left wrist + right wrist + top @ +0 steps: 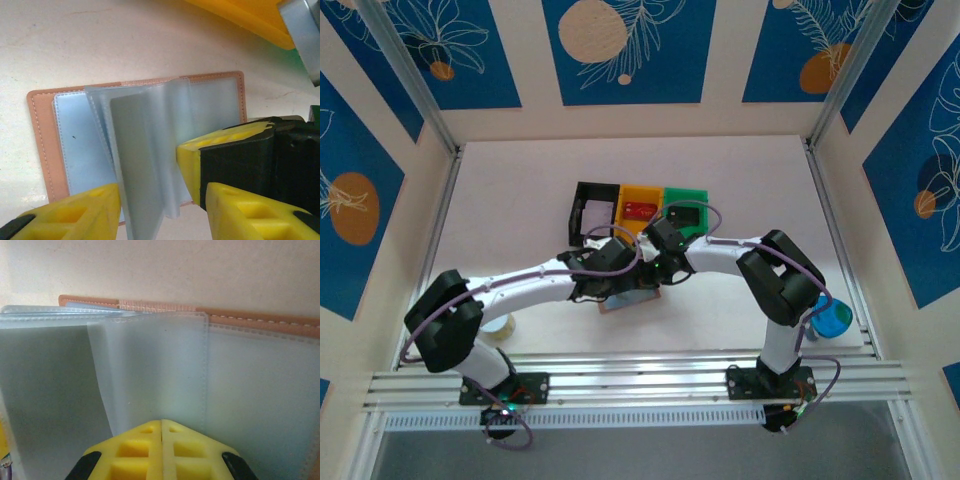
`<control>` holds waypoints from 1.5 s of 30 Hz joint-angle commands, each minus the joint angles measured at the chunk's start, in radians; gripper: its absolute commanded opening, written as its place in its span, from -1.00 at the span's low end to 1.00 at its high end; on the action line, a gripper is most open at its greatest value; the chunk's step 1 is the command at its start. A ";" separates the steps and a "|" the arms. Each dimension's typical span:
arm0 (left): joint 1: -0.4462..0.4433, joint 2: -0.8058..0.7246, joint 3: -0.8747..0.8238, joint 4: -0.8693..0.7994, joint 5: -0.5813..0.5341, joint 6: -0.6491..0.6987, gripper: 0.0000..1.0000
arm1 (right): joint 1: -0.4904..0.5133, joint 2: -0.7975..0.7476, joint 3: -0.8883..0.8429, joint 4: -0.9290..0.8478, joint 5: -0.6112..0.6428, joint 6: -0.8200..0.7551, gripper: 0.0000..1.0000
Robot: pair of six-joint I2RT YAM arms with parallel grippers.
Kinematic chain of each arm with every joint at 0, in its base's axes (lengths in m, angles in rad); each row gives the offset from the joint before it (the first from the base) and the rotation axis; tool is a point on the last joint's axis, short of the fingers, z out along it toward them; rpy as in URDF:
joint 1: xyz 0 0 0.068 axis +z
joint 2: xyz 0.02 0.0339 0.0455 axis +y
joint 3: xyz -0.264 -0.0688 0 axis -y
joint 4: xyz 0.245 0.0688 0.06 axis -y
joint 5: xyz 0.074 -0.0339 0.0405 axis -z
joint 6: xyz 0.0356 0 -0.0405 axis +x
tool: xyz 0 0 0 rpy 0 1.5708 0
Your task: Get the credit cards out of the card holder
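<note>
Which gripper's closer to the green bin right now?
Right. The right gripper reaches in from just in front of the green bin; the left gripper comes in further left, in front of the black bin.

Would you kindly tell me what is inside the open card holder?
Frosted clear pockets fan up from the card holder. Whether cards sit inside them cannot be told; they overlap.
</note>
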 commanded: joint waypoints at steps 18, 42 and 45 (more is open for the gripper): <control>-0.020 0.059 0.131 0.148 0.068 0.007 -0.17 | 0.000 -0.014 -0.034 0.043 -0.050 0.024 -1.00; -0.026 0.073 0.086 0.152 0.062 0.005 -0.17 | -0.111 -0.128 -0.166 0.230 -0.198 0.097 -1.00; -0.023 0.054 0.071 0.137 0.049 0.010 -0.17 | -0.110 -0.127 -0.167 0.241 -0.209 0.099 -1.00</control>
